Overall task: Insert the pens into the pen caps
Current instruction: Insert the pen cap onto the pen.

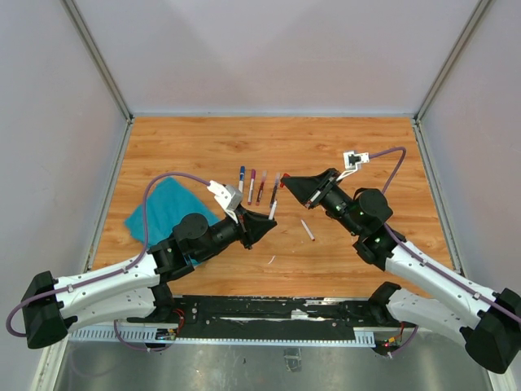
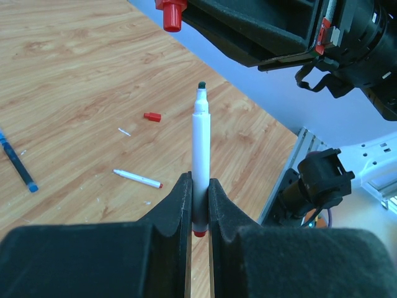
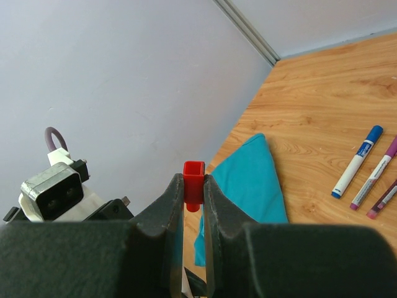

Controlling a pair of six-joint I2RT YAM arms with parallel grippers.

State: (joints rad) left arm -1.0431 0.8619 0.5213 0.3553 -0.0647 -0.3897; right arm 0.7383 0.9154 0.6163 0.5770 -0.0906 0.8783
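My left gripper (image 2: pixel 198 181) (image 1: pixel 260 227) is shut on the lower end of a white pen (image 2: pixel 200 139) (image 1: pixel 273 210) with a dark tip and a red end plug, held above the table. My right gripper (image 3: pixel 193 184) (image 1: pixel 291 186) is shut on a red pen cap (image 3: pixel 193 169) (image 2: pixel 170 13) (image 1: pixel 284 180), its open square mouth facing outward. The cap hangs just beyond the pen's tip, a little to one side, with a clear gap between them. A second red pen cap (image 2: pixel 152 117) and a white pen with a red tip (image 2: pixel 138 179) (image 1: pixel 307 230) lie loose on the wood.
Several capped pens lie in a row, among them a blue one (image 1: pixel 241 177) (image 3: pixel 356 162) and a purple one (image 3: pixel 375 174). A teal cloth (image 1: pixel 167 210) (image 3: pixel 248 183) is spread at the left. A small white scrap (image 1: pixel 271 260) lies near the front.
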